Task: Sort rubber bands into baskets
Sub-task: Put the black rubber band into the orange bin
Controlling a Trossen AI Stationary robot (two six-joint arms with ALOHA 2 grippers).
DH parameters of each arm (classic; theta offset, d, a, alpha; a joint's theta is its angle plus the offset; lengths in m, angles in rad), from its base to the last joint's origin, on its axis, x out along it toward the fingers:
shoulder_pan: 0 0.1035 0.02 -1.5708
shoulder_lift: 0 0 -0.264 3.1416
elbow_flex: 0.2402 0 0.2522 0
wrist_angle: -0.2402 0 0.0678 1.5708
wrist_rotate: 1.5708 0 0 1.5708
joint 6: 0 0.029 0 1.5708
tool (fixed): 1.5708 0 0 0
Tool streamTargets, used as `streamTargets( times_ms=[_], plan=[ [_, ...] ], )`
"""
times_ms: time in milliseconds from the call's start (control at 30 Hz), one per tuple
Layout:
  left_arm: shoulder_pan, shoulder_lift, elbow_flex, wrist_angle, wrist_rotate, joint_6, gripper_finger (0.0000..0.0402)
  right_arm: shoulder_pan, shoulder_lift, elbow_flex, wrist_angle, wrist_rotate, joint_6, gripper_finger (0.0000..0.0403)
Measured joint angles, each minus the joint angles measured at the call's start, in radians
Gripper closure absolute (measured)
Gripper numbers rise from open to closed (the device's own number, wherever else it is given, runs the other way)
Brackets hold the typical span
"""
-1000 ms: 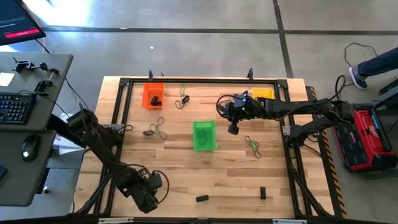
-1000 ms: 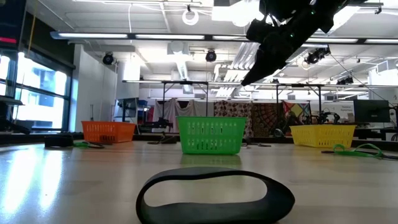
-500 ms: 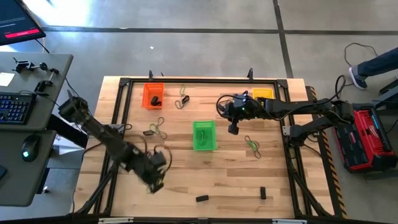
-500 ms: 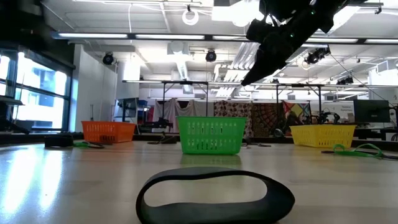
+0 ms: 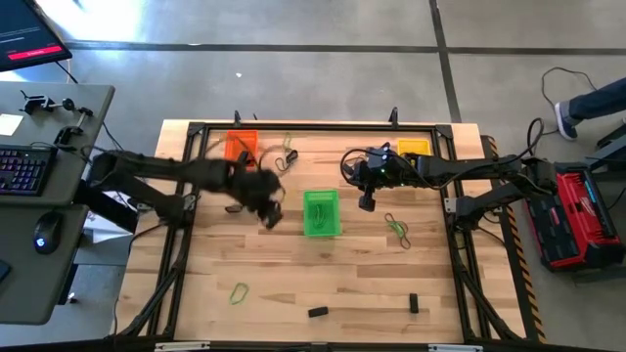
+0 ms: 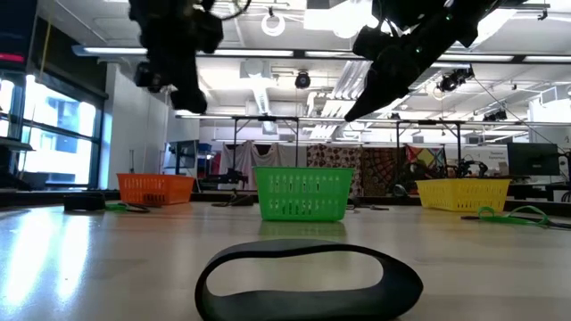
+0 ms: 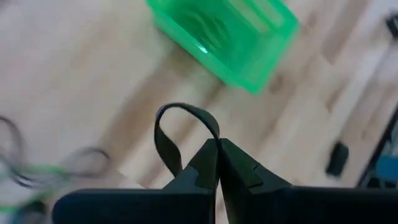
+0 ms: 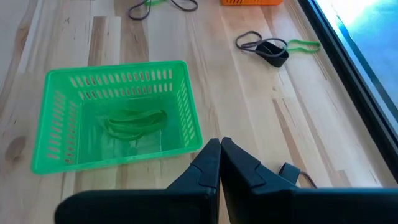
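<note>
left arm (image 5: pixel 186 176): smeared in the high view, so its shape is hard to see
left gripper (image 5: pixel 269 213): a dark blur beside the green basket (image 5: pixel 321 212)
orange basket (image 5: pixel 241 150): partly hidden behind the blurred arm
bands on the table (image 7: pixel 37 169): fuzzy streaks in the left wrist view, colours hard to tell
green basket top: cut off by the left wrist picture's edge
person's shoe (image 5: pixel 566 119): only a foot and leg show at the high view's edge

Pale planked wood table (image 5: pixel 323 269), glossy slotted plastic green basket (image 8: pixel 118 118), matt black band (image 6: pixel 308 278)
</note>
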Motion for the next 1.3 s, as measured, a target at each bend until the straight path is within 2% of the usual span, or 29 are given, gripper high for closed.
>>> streamTargets(
  times_ms=[433, 733, 900, 1067, 1300],
  plan=[
    [0.527, 0.0, 0.0, -0.111, -0.013, 0.273, 0.0401, 0.0, 0.0, 0.0, 0.0, 0.003, 0.038, 0.0403],
    [0.871, 0.038, 0.0, -0.115, -0.031, 0.538, 0.0401, 0.0, 0.0, 0.0, 0.0, 0.137, 0.31, 0.0403],
    [0.944, 0.123, 0.0, -0.081, 0.032, 0.662, 0.0401, 0.0, 0.0, 0.0, 0.0, 0.215, 0.403, 0.0403],
    [0.962, 0.203, 0.0, -0.045, 0.036, 0.718, 0.0401, 0.0, 0.0, 0.0, 0.001, 0.248, 0.497, 0.0403],
    [0.967, 0.293, 0.0, -0.009, 0.025, 0.722, 0.0401, 0.0, 0.0, 0.0, 0.001, 0.243, 0.465, 0.0403]
  ],
)
